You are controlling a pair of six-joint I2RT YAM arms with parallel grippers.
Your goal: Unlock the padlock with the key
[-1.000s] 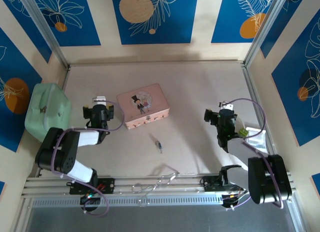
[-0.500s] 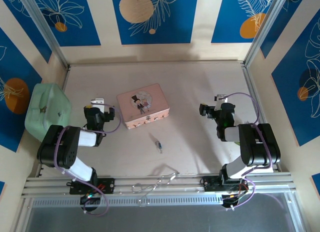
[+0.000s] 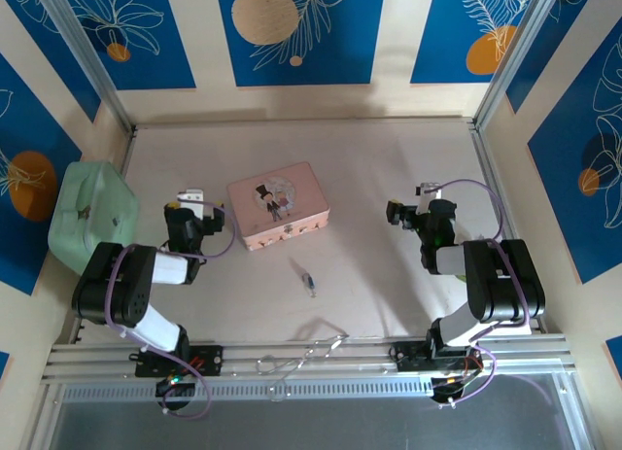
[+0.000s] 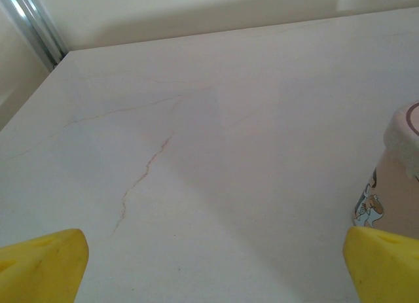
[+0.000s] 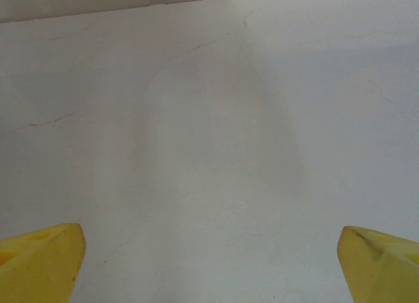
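Observation:
The padlock (image 3: 308, 281), a tiny dark blue piece with a silvery part, lies on the pale table in front of the pink picture tin (image 3: 278, 205). The key is too small to tell apart in the top view. My left gripper (image 3: 191, 197) sits left of the tin, open, its yellow fingertips (image 4: 40, 265) wide apart over bare table and the left gripper (image 4: 213, 270) empty. The tin's corner (image 4: 398, 178) shows at the right edge of that view. My right gripper (image 3: 412, 207) is open on the right side; the right gripper (image 5: 209, 264) has bare table between its yellow fingertips (image 5: 383, 267).
A mint-green pouch (image 3: 87, 212) rests by the left wall. A thin bent wire loop (image 3: 309, 353) lies on the front rail between the arm bases. Aluminium posts and patterned walls close the table on three sides.
The right arm folded back, and its gripper shifted slightly left and farther from the base. The left gripper barely moved. Nothing has moved in the last half second.

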